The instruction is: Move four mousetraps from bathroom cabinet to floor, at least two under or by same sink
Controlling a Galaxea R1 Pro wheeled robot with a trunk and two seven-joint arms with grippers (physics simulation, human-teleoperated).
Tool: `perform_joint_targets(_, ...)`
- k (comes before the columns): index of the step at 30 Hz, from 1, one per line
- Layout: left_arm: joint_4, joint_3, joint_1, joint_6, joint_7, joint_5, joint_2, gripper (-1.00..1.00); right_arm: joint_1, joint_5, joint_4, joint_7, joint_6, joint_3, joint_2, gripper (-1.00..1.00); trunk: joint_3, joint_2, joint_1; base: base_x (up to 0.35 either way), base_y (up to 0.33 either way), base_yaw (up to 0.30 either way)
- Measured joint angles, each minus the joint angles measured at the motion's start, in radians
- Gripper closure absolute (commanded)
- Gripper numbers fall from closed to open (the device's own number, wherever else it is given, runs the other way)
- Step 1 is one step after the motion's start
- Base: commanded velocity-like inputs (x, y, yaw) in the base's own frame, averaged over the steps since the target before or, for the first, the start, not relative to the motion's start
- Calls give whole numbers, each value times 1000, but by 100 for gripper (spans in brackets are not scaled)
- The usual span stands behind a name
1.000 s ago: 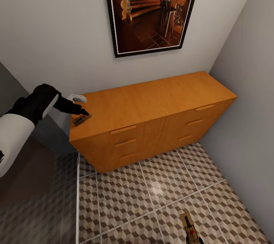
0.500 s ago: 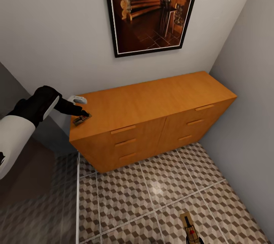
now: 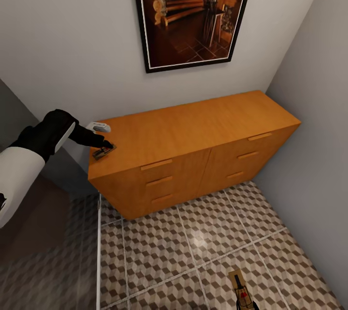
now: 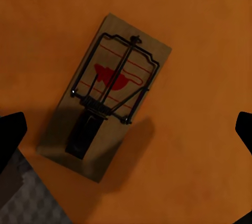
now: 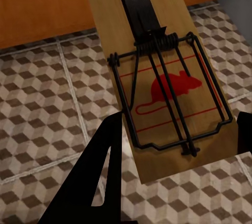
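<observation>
The orange-brown cabinet (image 3: 193,126) stands against the back wall with all drawers shut. One mousetrap (image 3: 103,152) lies flat on its top at the near left corner. My left gripper (image 3: 107,145) hovers right over it. In the left wrist view that mousetrap (image 4: 107,98) lies between the wide-apart fingers (image 4: 10,135) of the open left gripper (image 4: 126,135). My right gripper (image 5: 178,124) is shut on a second mousetrap (image 5: 157,77), held above the cube-patterned bathroom floor (image 5: 42,93). That mousetrap (image 3: 243,290) shows at the head view's lower edge.
A framed picture (image 3: 193,10) hangs above the cabinet. A grey side wall (image 3: 314,107) stands close to the cabinet's right end. A darker wall corner (image 3: 19,107) is behind my left arm. Tiled floor (image 3: 159,247) spreads in front of the cabinet.
My left gripper has eased slightly lower toward the mousetrap on the cabinet top. Nothing else has moved.
</observation>
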Motion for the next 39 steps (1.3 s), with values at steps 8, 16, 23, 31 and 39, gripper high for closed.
perform_joint_targets(8, 1, 0, 2, -1, -1, 0, 2, -100, 0, 0, 0, 0, 1, 0, 0, 100, 0, 0, 0, 0, 0, 0)
perform_joint_targets(16, 2, 0, 7, -8, -12, 0, 15, -100, 0, 0, 1, 0, 1, 0, 0, 100, 0, 0, 0, 0, 0, 0)
perform_joint_targets(23, 1, 0, 8, -16, -91, -1, 44, -100, 0, 0, 1, 0, 1, 0, 0, 100, 0, 0, 0, 0, 0, 0)
perform_joint_targets(31, -1, 0, 8, -16, -100, -1, 49, -100, 0, 0, 1, 0, 2, 0, 0, 100, 0, 0, 0, 0, 0, 0)
perform_joint_targets(39, -3, 0, 8, -16, -102, -2, 49, -100, 0, 0, 0, 0, 1, 0, 0, 100, 0, 0, 0, 0, 0, 0)
